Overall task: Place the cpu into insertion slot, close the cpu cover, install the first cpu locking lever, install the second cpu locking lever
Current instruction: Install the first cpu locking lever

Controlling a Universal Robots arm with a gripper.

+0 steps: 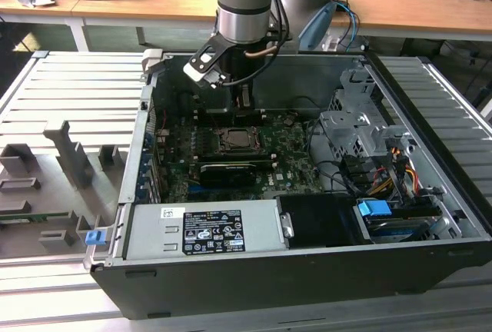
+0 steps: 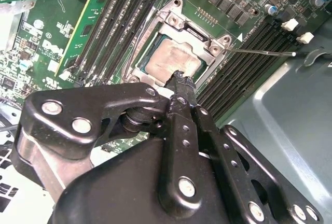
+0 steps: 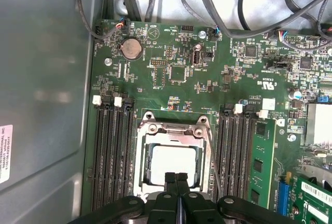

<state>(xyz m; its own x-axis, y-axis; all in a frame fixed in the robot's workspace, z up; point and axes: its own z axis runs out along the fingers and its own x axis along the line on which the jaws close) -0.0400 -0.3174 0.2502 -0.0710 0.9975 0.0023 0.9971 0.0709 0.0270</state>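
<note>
The cpu lies flat in the insertion slot, its dull silver top facing up at the arm. It is square, so it has no long axis; its edges run in line with the slot's rim. The cpu cover lies down over the slot, and the chip's top shows through its square opening.

The gripper hangs over the slot's edge with its jaws pressed together, tip against tip, and nothing held between them. I cannot tell whether the tips touch the chip.

The second wrist view shows a thin wire lever reaching out sideways from one corner of the slot, over the black memory slots. The first wrist view shows such memory slots on both sides of the insertion slot, the green circuit board around it and a coin cell well apart from it.

The exterior view takes in the whole open computer case on the ribbed grey table. A long black card sits just beside the slot, and a grey labelled box lies farther out.
</note>
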